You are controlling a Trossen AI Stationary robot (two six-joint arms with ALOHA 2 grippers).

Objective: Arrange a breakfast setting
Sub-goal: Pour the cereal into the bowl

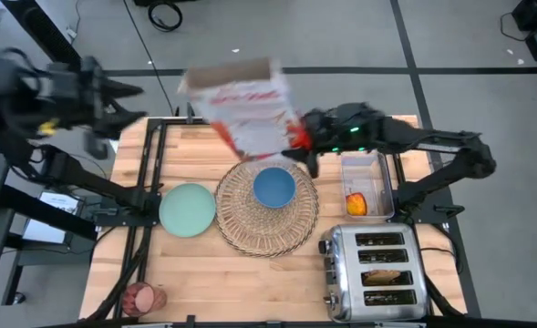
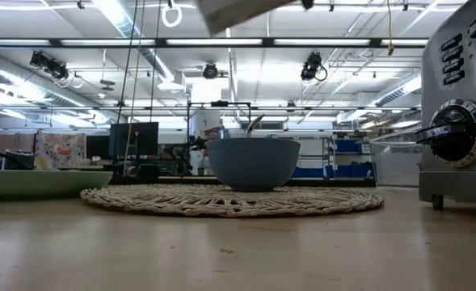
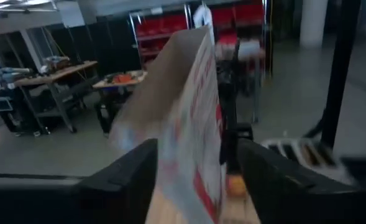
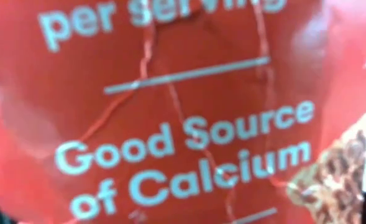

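Note:
A red and white cereal box is held tilted in the air above the table's far middle; its corner shows at the top of the low view. My right gripper is shut on it. A small blue bowl stands on the round wicker placemat. A mint-green plate lies left of the mat. A glass of pink drink stands at the near left. A toast slice sits in the toaster. An apple lies in a clear tub. My left gripper is open in the air at the far left, pointing at the box. The spoon does not show. My right gripper holds the cereal box at its red lower end, reaching level from the table's right side. The box's printed face fills the right wrist view and hides the fingers. The box is lifted clear and tilted, its open top toward the far left.
A silver toaster stands at the near right, with the clear tub behind it. Black frame bars run along the table's left side. Bare wood lies in front of the mat and plate.

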